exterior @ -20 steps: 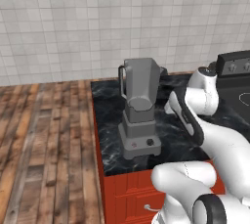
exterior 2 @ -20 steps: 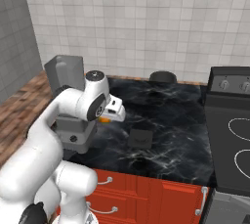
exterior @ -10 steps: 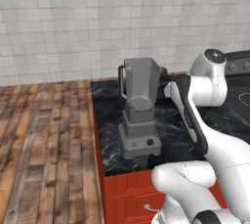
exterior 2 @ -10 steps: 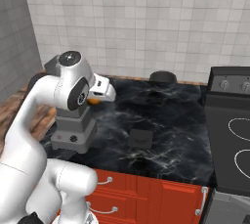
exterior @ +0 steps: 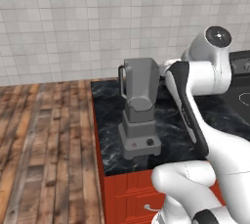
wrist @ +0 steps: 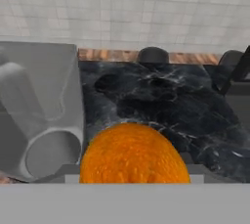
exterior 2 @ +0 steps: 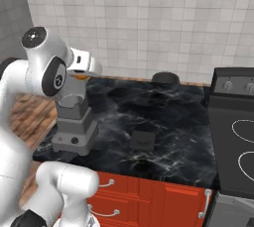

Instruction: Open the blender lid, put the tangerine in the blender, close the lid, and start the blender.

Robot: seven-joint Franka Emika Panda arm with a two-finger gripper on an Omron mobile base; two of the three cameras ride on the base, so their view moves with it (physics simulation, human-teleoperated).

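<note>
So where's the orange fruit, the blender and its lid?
tangerine (wrist: pixel 134 153): hand view, middle of its peel.
blender (exterior: pixel 140 83): left base view, side of the jar.
blender lid (exterior 2: pixel 142 140): right base view, its flat top.

Arm now raised higher than 1.0 s ago; wrist joint sits above blender (exterior: pixel 139 105) height. Gripper (exterior 2: pixel 85 74), with tangerine (exterior 2: pixel 79 77) clamped, has moved from over the open tabletop (exterior 2: pixel 163 117), beside the base, up to the jar rim. Hand view: tangerine (wrist: pixel 134 154) beside the open jar mouth (wrist: pixel 51 152).
</note>
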